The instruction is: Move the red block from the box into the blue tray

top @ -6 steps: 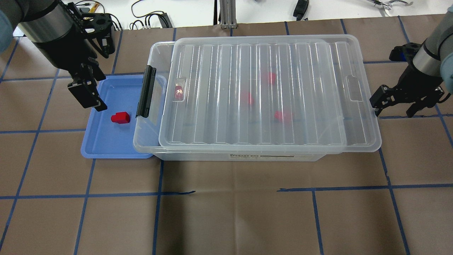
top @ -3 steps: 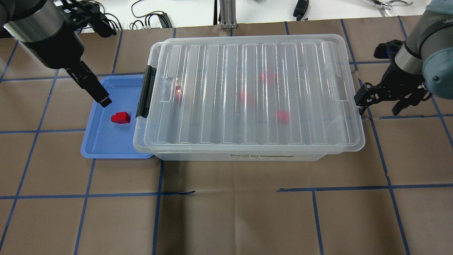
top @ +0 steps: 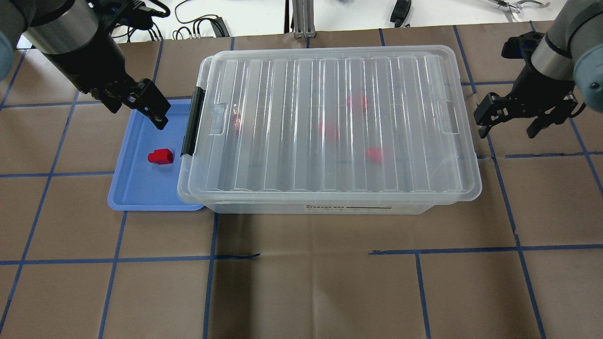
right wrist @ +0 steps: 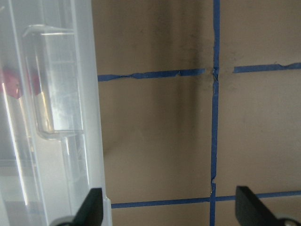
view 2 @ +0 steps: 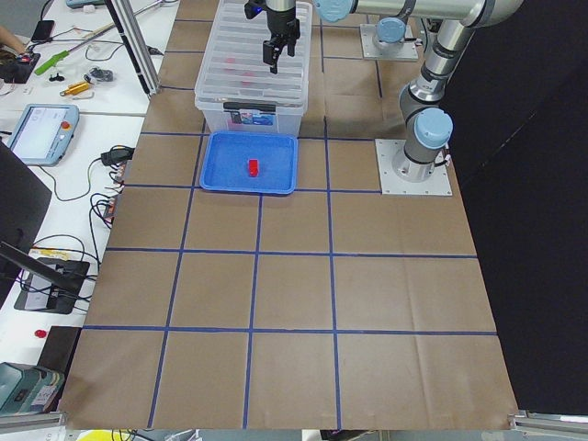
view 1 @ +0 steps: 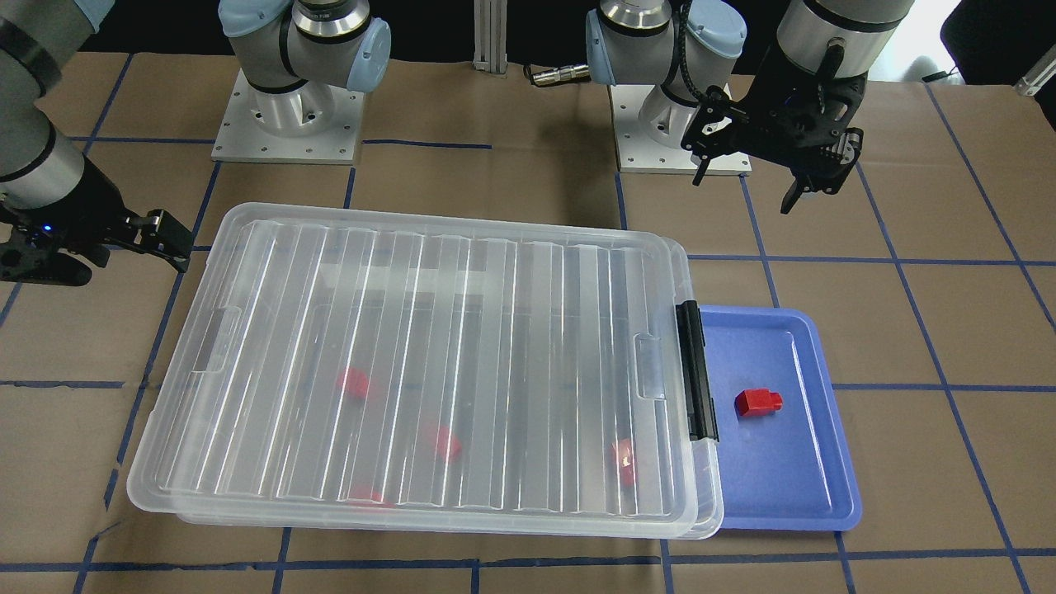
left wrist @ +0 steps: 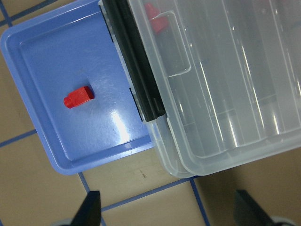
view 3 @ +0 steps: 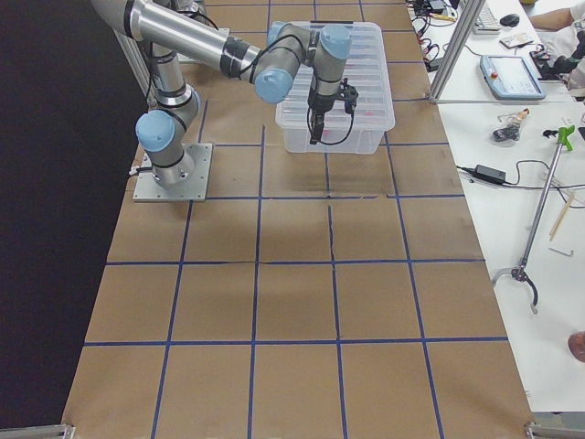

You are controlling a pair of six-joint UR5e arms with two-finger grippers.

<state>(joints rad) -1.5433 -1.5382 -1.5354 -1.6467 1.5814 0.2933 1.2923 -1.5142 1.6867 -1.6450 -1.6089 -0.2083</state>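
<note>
brown paper covers the table, ruled into squares by blue tape, with a white bench and cables beyond it. the box lies lengthwise across the middle, and its lid sits shifted a little away from the latch end. the tray is tucked against the box's latch end, and the box rim overhangs part of it. the block rests on the tray floor, near the latch end but apart from it. its long axis runs along the box's length, with the peg pointing away from the box. several more blocks show dimly under the lid. the left gripper is much the nearer one. it hangs over the tray's corner beside the latch, and the block lies across the tray floor from it, off to one side of the gap in its wrist view. its fingers are spread wide and hold nothing. the left arm slants down from the table's edge, its wrist tipped toward the tray. the right gripper hovers just off the opposite short end, well apart from the block, with its fingers also spread and empty, pointing down at bare paper. with the block in the tray, the task looks done. another block would call for lifting the lid first.
</note>
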